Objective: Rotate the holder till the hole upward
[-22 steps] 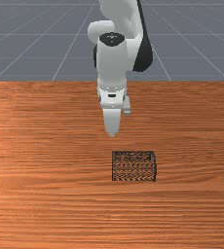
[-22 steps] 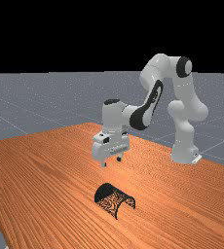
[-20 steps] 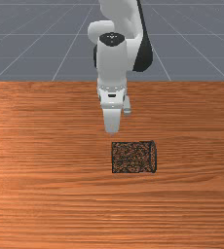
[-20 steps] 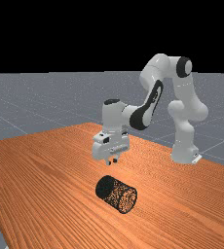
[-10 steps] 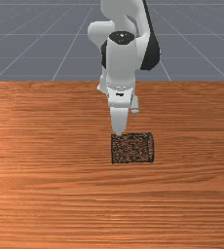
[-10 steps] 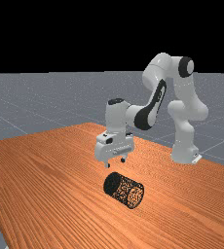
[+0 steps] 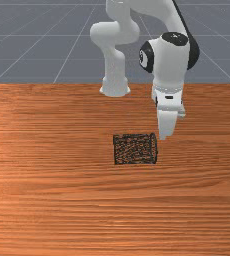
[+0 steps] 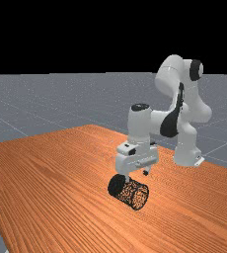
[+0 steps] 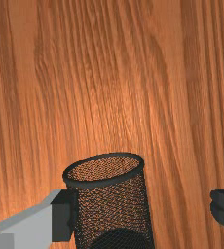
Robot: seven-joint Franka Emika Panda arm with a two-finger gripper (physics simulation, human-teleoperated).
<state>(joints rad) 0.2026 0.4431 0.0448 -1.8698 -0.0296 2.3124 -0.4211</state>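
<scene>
In the front view my gripper (image 7: 165,137) is just beyond the right end of the black mesh holder (image 7: 135,149). The far view has the gripper (image 8: 136,176) low over the holder (image 8: 129,192), one fingertip overlapping its upper side. The holder lies on its side, its round mouth toward the far view's lower right and its darker base at the other end. In the wrist view the gripper (image 9: 144,212) is open, and the holder (image 9: 111,209) appears between the fingers, nearer one of them; whether that finger touches it I cannot tell.
The orange-brown table (image 7: 47,200) lies under and around the holder. The arm's base (image 8: 187,153) stands at the table's back edge, on the far view's right.
My hand has moved toward the front view's right; the fingers drew closer, then parted. The holder first looked like a half shell, now a full cylinder, and has shifted toward the arm's base.
</scene>
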